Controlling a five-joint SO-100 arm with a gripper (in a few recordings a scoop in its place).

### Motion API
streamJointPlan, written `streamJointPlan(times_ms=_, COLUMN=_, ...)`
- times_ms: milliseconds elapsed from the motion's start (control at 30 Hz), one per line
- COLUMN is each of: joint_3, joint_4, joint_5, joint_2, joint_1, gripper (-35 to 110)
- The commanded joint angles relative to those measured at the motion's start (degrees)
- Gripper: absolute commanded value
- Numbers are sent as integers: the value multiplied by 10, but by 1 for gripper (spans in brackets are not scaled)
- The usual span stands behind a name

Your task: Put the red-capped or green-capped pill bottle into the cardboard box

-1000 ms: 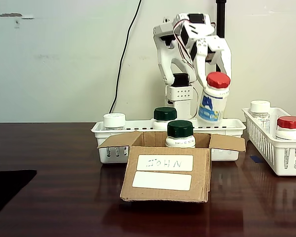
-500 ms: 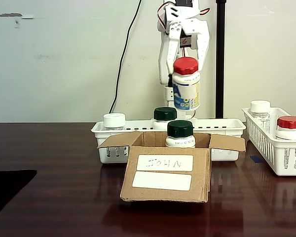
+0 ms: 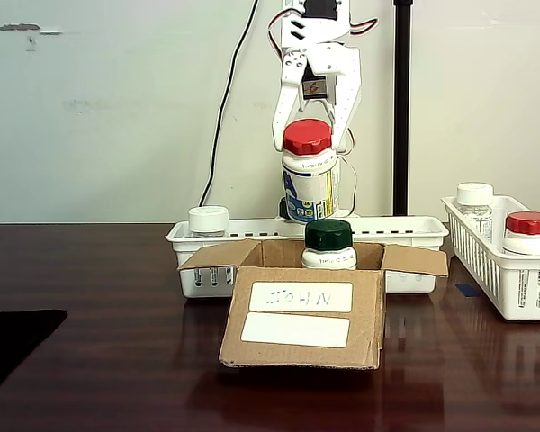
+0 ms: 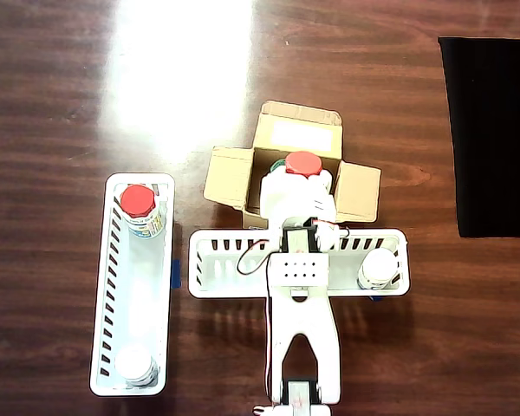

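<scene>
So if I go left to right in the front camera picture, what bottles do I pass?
White-capped bottle → red-capped bottle held in the gripper → white-capped bottle in the right basket → red-capped bottle in that basket. The green-capped bottle in the box overlaps the held one, so I left it out.

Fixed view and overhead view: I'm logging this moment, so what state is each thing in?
Hand: shut on the red-capped bottle.
Red-capped bottle: upright, held in the air above the cardboard box.
Cardboard box: flaps open, on the table.
Green-capped bottle: upright inside the box.
Second red-capped bottle: upright in the side basket.
</scene>
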Motion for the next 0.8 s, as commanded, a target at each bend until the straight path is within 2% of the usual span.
streamJointPlan(times_ms=0, joint_3=-105, joint_4=1, joint_5=0, joint_2=-15, joint_1=14, gripper=1)
streamJointPlan(times_ms=533, joint_3=-129, joint_4=-89, joint_5=13, joint_2=-136, joint_1=39, gripper=3)
streamJointPlan(times_ms=633, joint_3=-94, joint_4=-106, joint_5=11, joint_2=-128, joint_1=31, gripper=13)
streamJointPlan(times_ms=767, joint_3=-17, joint_4=-156, joint_5=18, joint_2=-102, joint_1=25, gripper=36)
